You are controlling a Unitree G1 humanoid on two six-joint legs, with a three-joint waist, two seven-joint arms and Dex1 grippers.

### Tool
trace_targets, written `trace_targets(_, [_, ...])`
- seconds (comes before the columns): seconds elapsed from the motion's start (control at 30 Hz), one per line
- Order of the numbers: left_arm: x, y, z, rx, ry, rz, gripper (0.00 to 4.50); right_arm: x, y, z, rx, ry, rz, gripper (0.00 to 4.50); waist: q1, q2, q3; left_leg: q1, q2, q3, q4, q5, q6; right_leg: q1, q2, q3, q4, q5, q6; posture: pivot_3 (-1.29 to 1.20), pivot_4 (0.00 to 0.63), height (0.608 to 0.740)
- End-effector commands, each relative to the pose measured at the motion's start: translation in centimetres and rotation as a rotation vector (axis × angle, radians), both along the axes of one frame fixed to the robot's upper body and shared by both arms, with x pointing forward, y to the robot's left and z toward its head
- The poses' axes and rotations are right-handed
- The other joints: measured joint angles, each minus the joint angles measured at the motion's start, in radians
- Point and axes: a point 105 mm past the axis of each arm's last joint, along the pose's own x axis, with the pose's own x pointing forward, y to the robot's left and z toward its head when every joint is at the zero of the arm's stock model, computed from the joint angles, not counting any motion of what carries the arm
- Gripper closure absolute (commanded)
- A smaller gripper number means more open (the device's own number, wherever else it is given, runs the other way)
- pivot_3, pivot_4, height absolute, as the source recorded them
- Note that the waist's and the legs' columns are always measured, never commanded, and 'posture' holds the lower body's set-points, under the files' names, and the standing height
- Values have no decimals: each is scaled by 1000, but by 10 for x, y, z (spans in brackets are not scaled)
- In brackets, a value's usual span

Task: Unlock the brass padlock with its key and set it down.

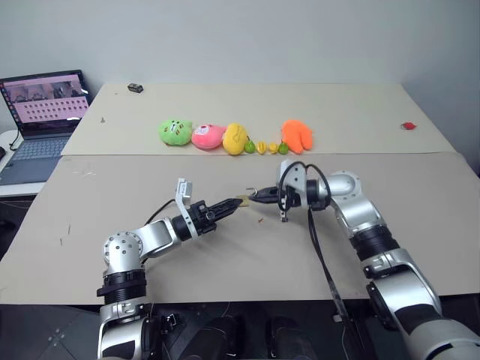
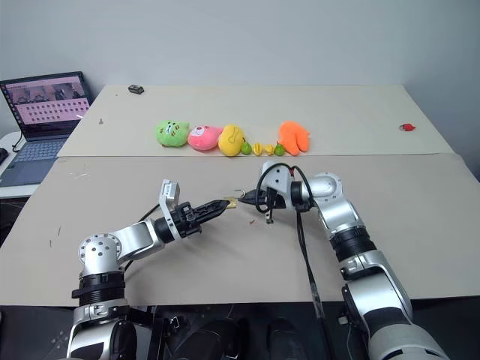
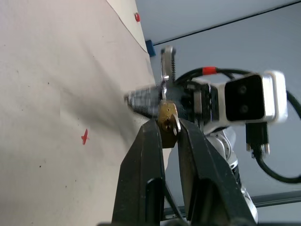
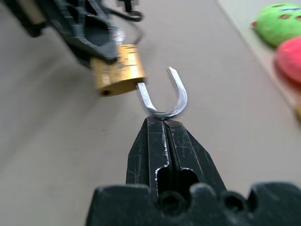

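The brass padlock [image 4: 117, 70] hangs above the middle of the table, its golden body pinched between the tips of my left gripper [image 3: 168, 129], which is shut on it. Its thin silvery shackle [image 4: 178, 96] stands swung open, one end free of the body. My right gripper [image 4: 163, 120] comes in from the right and is shut with its tips on the bend of the shackle. From the head the two grippers meet tip to tip at the padlock [image 1: 243, 200]. The key is hidden.
A row of plush fruits lies at the back: green [image 1: 175, 131], pink [image 1: 208, 136], yellow [image 1: 235, 138], orange [image 1: 297, 136]. An open laptop [image 1: 41, 112] sits far left. A small dark object [image 1: 135, 88] and a small red one [image 1: 408, 126] lie at the far edges.
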Motion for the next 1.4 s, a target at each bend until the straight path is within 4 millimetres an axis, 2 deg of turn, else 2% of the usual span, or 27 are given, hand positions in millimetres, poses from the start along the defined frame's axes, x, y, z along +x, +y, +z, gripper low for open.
trace_targets(0.03, [-2, 0, 7, -17, -26, -4, 4500, 11, -1, 33, 81, -132, -39, 4419, 0, 0, 0, 0, 0, 0, 0, 0, 0, 0, 0, 0, 0, 0, 0, 0, 150, 740])
trace_targets(0.17, [-2, -1, 6, -15, -24, -6, 4500, 16, -2, 40, 118, -135, -56, 4419, 0, 0, 0, 0, 0, 0, 0, 0, 0, 0, 0, 0, 0, 0, 0, 0, 150, 740])
trace_targets(0.3, [-2, -1, 6, -12, -24, -7, 4500, 13, -6, 34, 80, -127, -39, 4419, 0, 0, 0, 0, 0, 0, 0, 0, 0, 0, 0, 0, 0, 0, 0, 0, 150, 740])
trace_targets(0.47, [-5, -2, 4, 11, -31, -21, 4500, 19, -13, 34, 63, -149, -71, 4419, 0, 0, 0, 0, 0, 0, 0, 0, 0, 0, 0, 0, 0, 0, 0, 0, 150, 740])
trace_targets(0.63, [-16, -3, -11, 81, -18, -46, 4500, 18, -12, 32, 58, -157, -66, 4419, -4, 0, 0, 0, 0, 0, -1, 0, 0, 0, 0, 0, 0, 0, 0, 0, 150, 740])
trace_targets(0.73, [-14, 4, -30, 144, 39, 1, 4500, 15, -12, 29, 57, -155, -60, 4419, -3, 0, 0, 1, 0, 0, -1, 0, -1, 0, 0, 0, 0, 0, 0, 0, 150, 740])
trace_targets(0.9, [-4, 11, -46, 228, 60, 76, 4500, 13, -12, 25, 54, -149, -61, 4419, 0, 0, 0, 3, 0, 0, -1, 0, 0, 1, 0, 0, 0, 0, 0, 0, 150, 740])
trace_targets(0.93, [-1, 13, -47, 243, 62, 93, 4003, 13, -12, 24, 54, -148, -63, 4472, 0, 0, 0, 3, 0, 0, -1, 0, 0, 1, 0, 0, 0, 0, 0, 0, 150, 740])
trace_targets(1.0, [3, 16, -46, 241, 55, 117, 3369, 12, -12, 24, 55, -149, -64, 4500, -2, 0, 0, 3, 0, 0, -1, -1, 1, 1, 0, 0, 1, 0, 0, 0, 150, 740])
trace_targets(1.13, [8, 20, -42, 239, 41, 150, 1797, 12, -13, 23, 55, -145, -66, 4500, -4, 0, 0, 3, 0, 0, -1, -3, 5, 1, 0, 0, 3, 0, -1, 0, 150, 740])
trace_targets(1.2, [9, 22, -42, 253, 34, 157, 1292, 11, -13, 23, 57, -142, -66, 4500, -3, 0, 0, 4, 0, 0, -1, -3, 5, 1, 0, 0, 3, 0, -1, 0, 150, 740])
trace_targets(1.33, [4, 22, -35, 302, -31, 146, 1292, 11, -16, 22, 52, -136, -70, 4500, -4, 0, 0, 4, 0, 0, -1, -3, 5, 1, 0, 0, 2, 0, -1, 0, 150, 740])
trace_targets(1.4, [2, 28, -29, 320, -61, 160, 1292, 13, -21, 23, 48, -132, -81, 4500, -5, 0, 0, 3, 0, 0, -1, -3, 4, 1, 0, 1, 2, 0, -1, 0, 150, 740])
